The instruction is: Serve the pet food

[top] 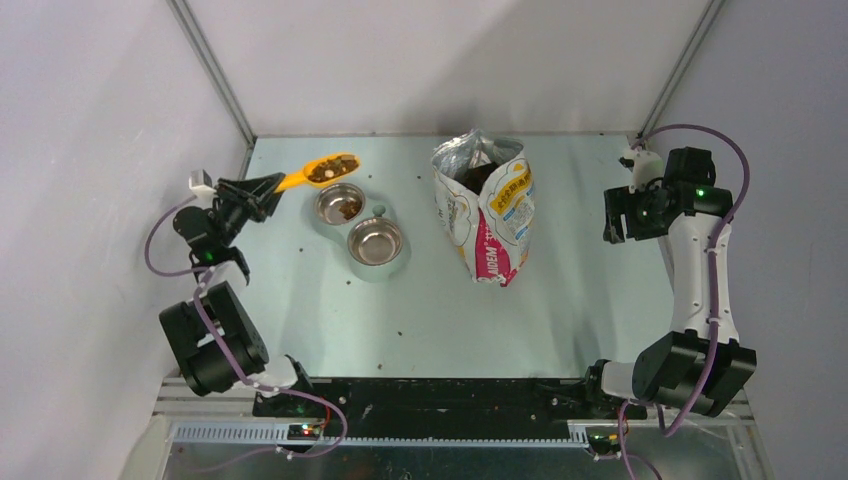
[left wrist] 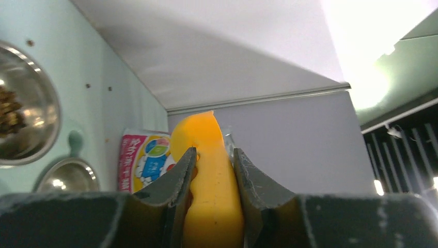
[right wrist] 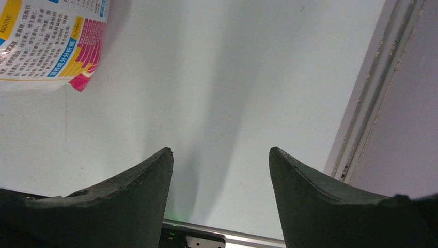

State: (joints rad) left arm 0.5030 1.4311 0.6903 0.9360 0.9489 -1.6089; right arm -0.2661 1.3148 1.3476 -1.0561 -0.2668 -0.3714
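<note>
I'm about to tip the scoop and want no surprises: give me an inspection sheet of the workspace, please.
Surface: pale green table, with a few small dark specks; I cannot tell what they are.
Job's things: pet food heaped in the orange scoop, held just beyond the far steel bowl, which holds some kibble. The near steel bowl looks empty. The bag stands upright, its top open.
Clutter: nothing seen.
Grippers: left gripper shut on the scoop's handle. Right gripper open, holding nothing, over bare table.
Cables: purple cables loop along both arms, away from the bowls.
Surroundings: plain walls, metal corner posts.
</note>
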